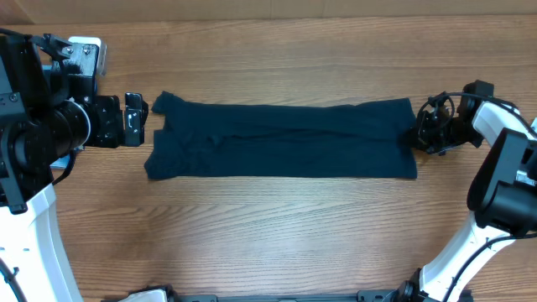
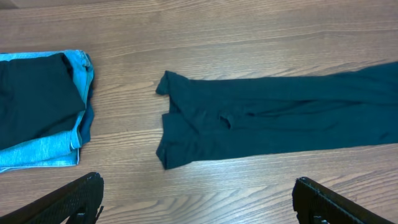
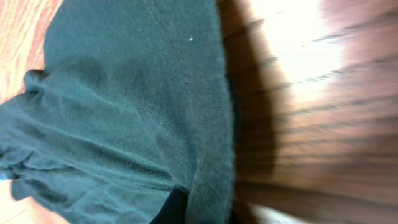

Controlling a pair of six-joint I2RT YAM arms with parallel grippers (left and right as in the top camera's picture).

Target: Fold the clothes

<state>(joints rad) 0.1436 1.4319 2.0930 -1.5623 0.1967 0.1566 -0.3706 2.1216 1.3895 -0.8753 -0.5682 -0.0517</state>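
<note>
A dark navy garment [image 1: 281,141] lies on the wooden table as a long flat strip running left to right, with a small collar-like flap at its left end; it also shows in the left wrist view [image 2: 267,112]. My left gripper [image 1: 138,119] is open and empty just left of the garment's left end, its fingers wide apart [image 2: 196,186] above bare wood. My right gripper [image 1: 419,132] is at the garment's right edge. In the right wrist view the hem [image 3: 205,124] drapes over a dark finger [image 3: 177,211], so it is shut on the cloth.
A stack of folded clothes [image 2: 37,112], dark on top with light blue beneath, sits left of the garment in the left wrist view. The table's far edge [image 1: 277,15] runs along the top. Both arm bases stand at the near corners.
</note>
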